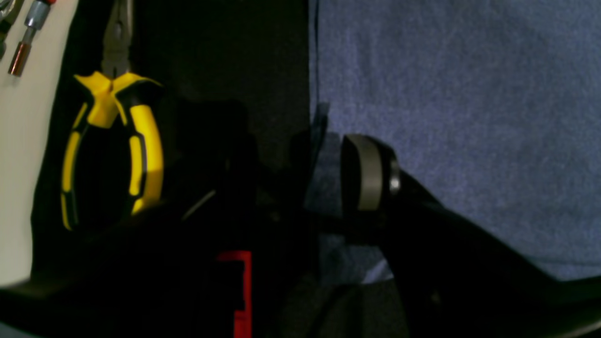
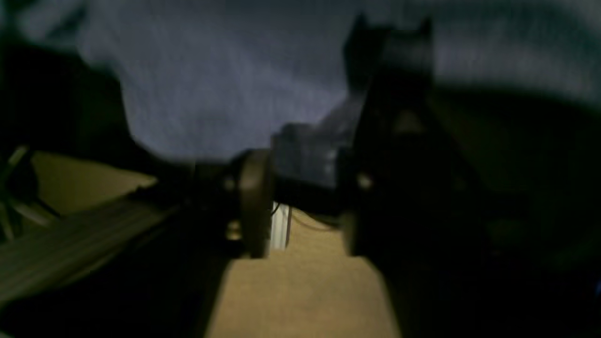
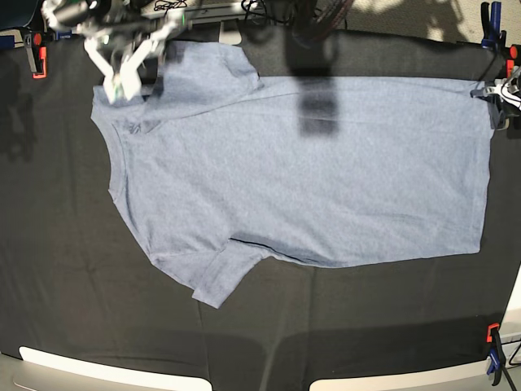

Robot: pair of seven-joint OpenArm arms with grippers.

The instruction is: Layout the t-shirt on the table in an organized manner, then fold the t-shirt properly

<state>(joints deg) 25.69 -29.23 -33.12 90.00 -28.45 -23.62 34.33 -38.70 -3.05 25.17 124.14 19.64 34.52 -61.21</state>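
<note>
The black cloth surface [image 3: 73, 277] is bare along its near edge, with a blue and orange clamp [image 3: 492, 358] at the near right corner. Farther in, the t-shirt [image 3: 309, 179] lies spread flat, plain side up, collar to the left and hem to the right. At the far right hem corner the left pincer [image 1: 300, 188] stands open astride the cloth edge. At the far left shoulder the right pincer [image 3: 122, 77] is blurred; it is part open, not gripping the cloth; I cannot tell whether it is opening or closing.
</note>
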